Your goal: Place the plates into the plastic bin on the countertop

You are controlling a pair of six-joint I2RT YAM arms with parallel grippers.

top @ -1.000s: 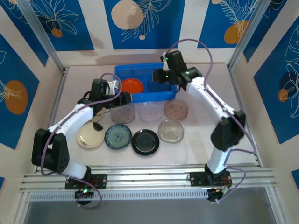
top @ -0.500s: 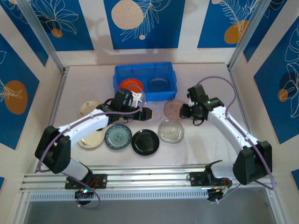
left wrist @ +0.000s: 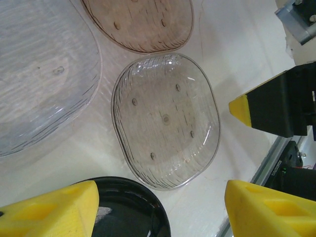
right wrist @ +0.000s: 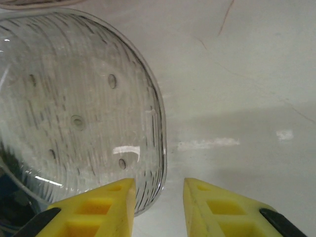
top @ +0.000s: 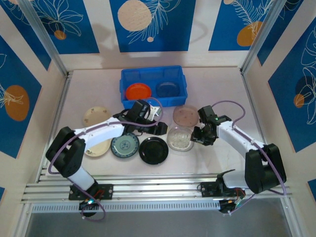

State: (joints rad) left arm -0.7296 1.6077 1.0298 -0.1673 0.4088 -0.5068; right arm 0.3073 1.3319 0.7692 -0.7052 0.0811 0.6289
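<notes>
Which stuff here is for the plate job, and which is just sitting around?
For the job: blue plastic bin, orange plate, clear ribbed plate, black plate, teal-patterned plate, cream plate, pinkish plate, countertop.
Just there: metal rails, blue patterned wall panels.

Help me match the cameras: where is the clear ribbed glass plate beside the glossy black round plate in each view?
Top external: clear ribbed glass plate, front row's right end.
Left wrist: plate at centre.
Right wrist: plate in left half.
Shared landmark: glossy black round plate, its left neighbour; bottom-left in left wrist.
</notes>
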